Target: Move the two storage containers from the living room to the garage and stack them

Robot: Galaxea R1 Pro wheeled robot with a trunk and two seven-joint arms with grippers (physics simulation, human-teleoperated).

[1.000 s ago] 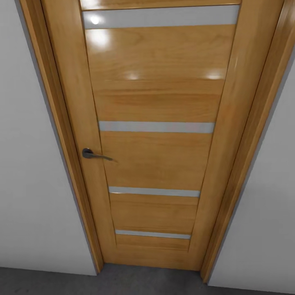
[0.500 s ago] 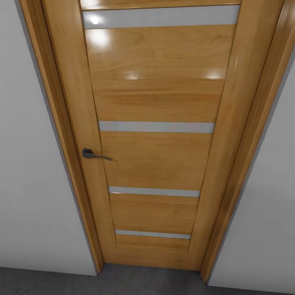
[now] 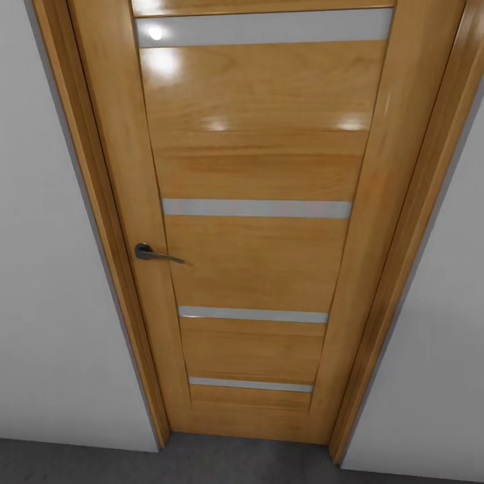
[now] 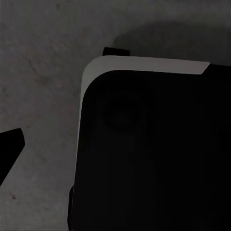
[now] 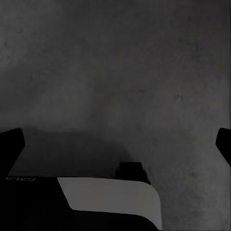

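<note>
Door: the head view is pretty much all wooden door (image 3: 262, 222), shut, honey-coloured glossy wood with four pale grey horizontal strips across it and ceiling lights reflecting near the top.
Handle: small dark metal lever handle (image 3: 153, 253) on the door's left side, lever pointing toward the middle of the door.
Frame: matching wooden door frame (image 3: 101, 222) running down both sides.
Walls: plain white-grey wall (image 3: 47, 302) on either side of the frame.
Floor: a strip of dark grey rough floor (image 3: 222, 464) along the bottom of the head view, right up against the door's foot. Same concrete-looking surface sits under both wrist cameras.
Left wrist view: looking at the floor, with the robot's base (image 4: 154, 154) taking up a big chunk, black with a pale grey rounded edge. One dark fingertip (image 4: 10, 147) of the left gripper pokes in at the frame edge, so honestly can't tell how wide that pincer is set.
Right wrist view: right gripper (image 5: 120, 142) has a dark fingertip at each far side of the frame, spread wide apart with nothing but floor between them. A corner of the base shows here too.
Containers: no orange-red bins anywhere in these shots, so can't say where they are.
</note>
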